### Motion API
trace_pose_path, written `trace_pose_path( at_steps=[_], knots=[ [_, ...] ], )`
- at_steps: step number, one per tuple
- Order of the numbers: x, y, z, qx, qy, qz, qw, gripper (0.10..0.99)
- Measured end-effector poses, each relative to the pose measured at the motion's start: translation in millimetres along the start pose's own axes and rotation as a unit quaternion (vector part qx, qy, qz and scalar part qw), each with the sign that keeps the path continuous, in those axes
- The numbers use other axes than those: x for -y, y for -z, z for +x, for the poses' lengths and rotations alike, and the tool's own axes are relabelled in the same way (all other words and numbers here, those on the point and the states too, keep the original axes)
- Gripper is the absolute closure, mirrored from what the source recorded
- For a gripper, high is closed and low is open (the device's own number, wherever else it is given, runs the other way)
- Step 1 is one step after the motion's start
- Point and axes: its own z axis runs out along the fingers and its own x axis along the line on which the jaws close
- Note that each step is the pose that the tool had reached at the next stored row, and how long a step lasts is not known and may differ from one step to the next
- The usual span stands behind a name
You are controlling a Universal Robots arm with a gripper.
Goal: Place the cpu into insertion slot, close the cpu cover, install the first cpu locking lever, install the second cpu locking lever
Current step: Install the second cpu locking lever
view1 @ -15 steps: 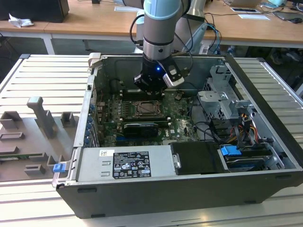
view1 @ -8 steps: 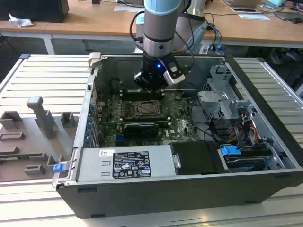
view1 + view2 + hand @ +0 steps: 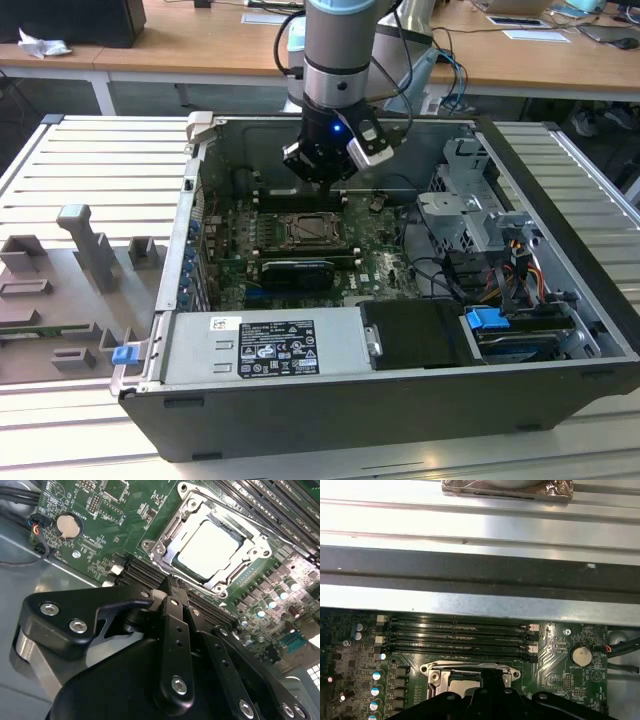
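The cpu (image 3: pixel 207 547), a pale silvery square, sits in its socket on the green motherboard. The cpu cover (image 3: pixel 162 547), a silvery metal frame with a central window, lies flat around it. In the exterior view my gripper (image 3: pixel 322 178) hangs inside the open computer case, just above and behind the socket (image 3: pixel 314 231). In both wrist views the black fingers meet at one tip, and the gripper (image 3: pixel 170 583) is shut with nothing in it. In the first wrist view the gripper (image 3: pixel 492 679) covers part of the cover (image 3: pixel 447 669).
Black memory slots (image 3: pixel 460 635) run between the socket and the case's rear wall (image 3: pixel 470 580). A coin battery (image 3: pixel 68 525) and cables lie to one side. A long black card (image 3: pixel 297 272), a power supply (image 3: pixel 265 345) and a drive cage (image 3: pixel 470 205) crowd the case.
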Motion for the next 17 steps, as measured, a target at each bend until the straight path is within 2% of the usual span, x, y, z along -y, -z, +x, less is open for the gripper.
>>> trace_pose_path(
  at_steps=[6, 8, 12, 17],
  knots=[
    [5.6, 0.6, 0.4, -0.0001, 0.000, 0.0002, 1.0000, 0.980],
    [5.3, 3.6, 0.3, 0.0000, 0.000, 0.0001, 1.0000, 0.980],
    [4.2, 15.3, 0.1, 0.0000, 0.000, 0.0000, 1.0000, 0.980],
    [11.7, 16.1, 0.4, 0.0000, 0.000, 0.0000, 1.0000, 0.980]
  ],
)
